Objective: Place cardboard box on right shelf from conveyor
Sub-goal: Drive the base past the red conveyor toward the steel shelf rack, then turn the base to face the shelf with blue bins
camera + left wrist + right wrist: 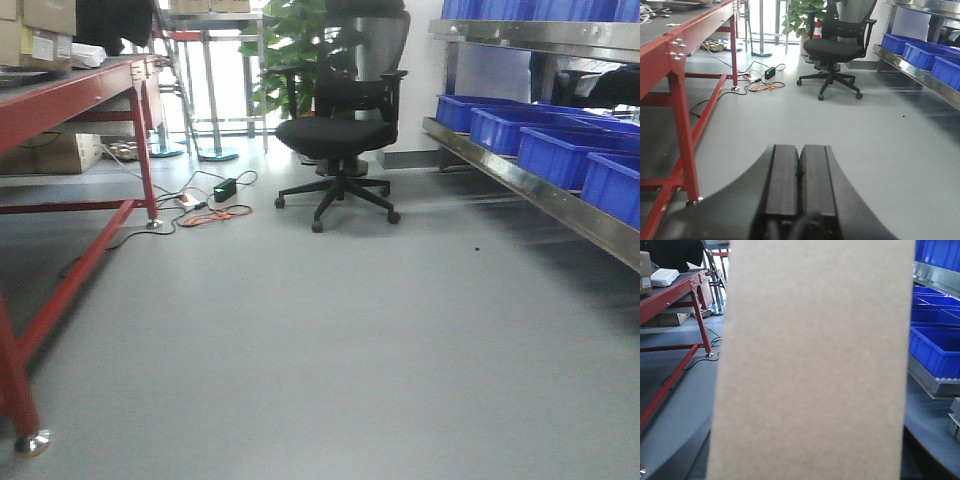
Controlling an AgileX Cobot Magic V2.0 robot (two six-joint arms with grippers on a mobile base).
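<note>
Left hand (800,150) shut tight, fingers pressed together with nothing between them.
Cardboard box (810,365) fills the right wrist view, hiding the right hand, so its grip cannot be told. Right shelf (530,190) carries blue bins (560,155).

A smooth grey floor (330,340) lay in daylight from bright windows (232,75) at the back, where a black office chair (340,135) stood before a leafy potted plant (300,50) and a white wall (424,90), loose cables (205,205) trailing to its left.
</note>
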